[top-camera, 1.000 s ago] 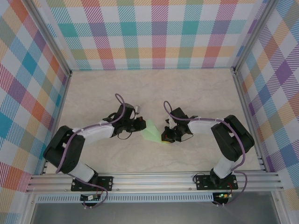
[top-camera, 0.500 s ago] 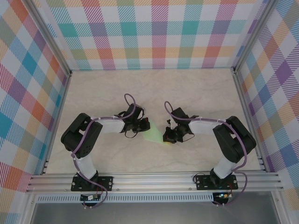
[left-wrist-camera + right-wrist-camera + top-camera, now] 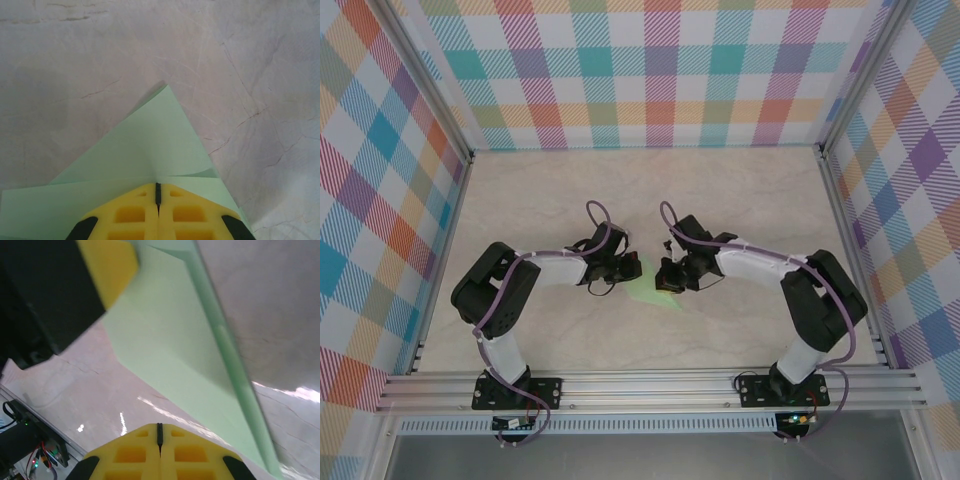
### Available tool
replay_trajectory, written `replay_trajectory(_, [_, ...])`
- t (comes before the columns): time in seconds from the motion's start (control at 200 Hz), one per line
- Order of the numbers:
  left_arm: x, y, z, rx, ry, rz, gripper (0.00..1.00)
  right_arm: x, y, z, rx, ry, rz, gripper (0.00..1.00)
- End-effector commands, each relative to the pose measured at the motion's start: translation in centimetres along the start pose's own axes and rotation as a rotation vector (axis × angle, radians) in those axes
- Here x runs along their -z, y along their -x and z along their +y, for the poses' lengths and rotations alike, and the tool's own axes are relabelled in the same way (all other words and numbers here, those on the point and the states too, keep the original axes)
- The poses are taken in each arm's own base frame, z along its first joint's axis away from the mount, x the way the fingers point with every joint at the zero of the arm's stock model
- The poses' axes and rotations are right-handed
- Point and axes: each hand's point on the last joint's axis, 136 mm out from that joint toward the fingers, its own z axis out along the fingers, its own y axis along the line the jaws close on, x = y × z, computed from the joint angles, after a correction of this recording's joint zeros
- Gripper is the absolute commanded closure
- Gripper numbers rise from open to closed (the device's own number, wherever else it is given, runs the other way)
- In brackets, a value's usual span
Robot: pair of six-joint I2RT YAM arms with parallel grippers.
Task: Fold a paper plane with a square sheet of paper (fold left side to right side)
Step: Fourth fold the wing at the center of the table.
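Now right gripper [image 3: 666, 279] seemingly nearer paper [image 3: 641, 290]

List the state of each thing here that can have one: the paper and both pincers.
Pale green thin paper sheet: partly folded into a pointed shape with creases, lying on the pale marbled table.
Left pincer: shut, tips over the paper, nothing between its fingers.
Right pincer: shut, tips over bare table beside the paper, nothing between its fingers.
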Motion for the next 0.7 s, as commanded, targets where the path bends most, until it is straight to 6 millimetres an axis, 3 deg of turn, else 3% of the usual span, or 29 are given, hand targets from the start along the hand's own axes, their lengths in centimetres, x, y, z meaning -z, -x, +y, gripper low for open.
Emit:
replay_trajectory(0.0, [-0.9,-2.1,3.2,0.008,0.117,0.046,1.0,-1.8,0.3,-0.5,-0.033,-0.048,0.02,0.99])
replay_trajectory(0.13, [-0.6,-2.2,3.4,0.005,0.13,0.044,1.0,-3.1,0.4,-1.8,-0.047,-0.095,0.033,0.99])
replay_trajectory(0.34, [-0.3,-2.3,3.7,0.002,0.142,0.04,1.0,-3.2,-0.8,-4.3,-0.062,-0.182,0.057,0.99])
replay_trajectory(0.695, [-0.2,-2.4,4.2,-0.002,0.166,0.037,1.0,-1.4,-3.7,-8.0,-0.106,-0.232,0.079,0.99])
